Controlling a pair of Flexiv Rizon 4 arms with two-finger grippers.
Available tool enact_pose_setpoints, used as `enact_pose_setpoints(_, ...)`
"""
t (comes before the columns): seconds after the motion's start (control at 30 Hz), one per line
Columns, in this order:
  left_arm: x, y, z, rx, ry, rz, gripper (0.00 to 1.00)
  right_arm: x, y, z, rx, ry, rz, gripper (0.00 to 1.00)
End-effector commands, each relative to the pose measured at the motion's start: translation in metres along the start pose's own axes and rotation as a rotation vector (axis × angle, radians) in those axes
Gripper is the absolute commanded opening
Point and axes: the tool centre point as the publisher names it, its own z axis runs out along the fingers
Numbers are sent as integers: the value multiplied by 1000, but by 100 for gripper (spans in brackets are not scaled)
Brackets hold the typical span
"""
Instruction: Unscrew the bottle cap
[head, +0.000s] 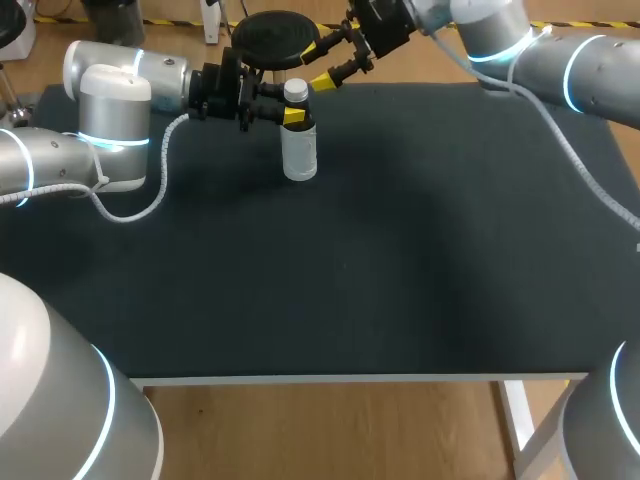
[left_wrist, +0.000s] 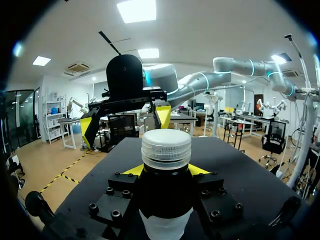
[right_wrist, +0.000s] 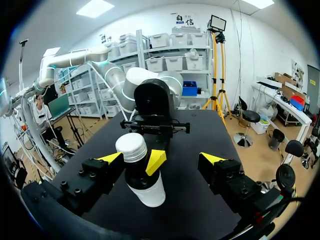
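Your left gripper (left_wrist: 165, 172) clamps the upright dark bottle (right_wrist: 138, 176) with white label band (head: 299, 155) below its white ribbed cap (left_wrist: 166, 145); your right gripper (head: 317, 63) stands wide open beside that cap.

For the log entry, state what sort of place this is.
Likely a robotics lab test bench: a black-topped table, the left gripper clamping a lone bottle, and the right gripper open by its cap.
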Motion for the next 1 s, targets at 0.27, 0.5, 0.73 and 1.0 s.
enact_pose_setpoints(0.27, -2, 1, 0, 1, 5, 0, 0, 8, 6, 4, -4, -7, -8, 100)
enact_pose_setpoints(0.5, -2, 1, 0, 1, 5, 0, 0, 14, 4, 7, -6, 5, 2, 100)
enact_pose_setpoints(0.73, -2, 1, 0, 1, 5, 0, 0, 20, 5, 5, 2, 8, 6, 100)
enact_pose_setpoints(1.0, -2, 1, 0, 1, 5, 0, 0, 22, 11, 13, 19, -7, -2, 100)
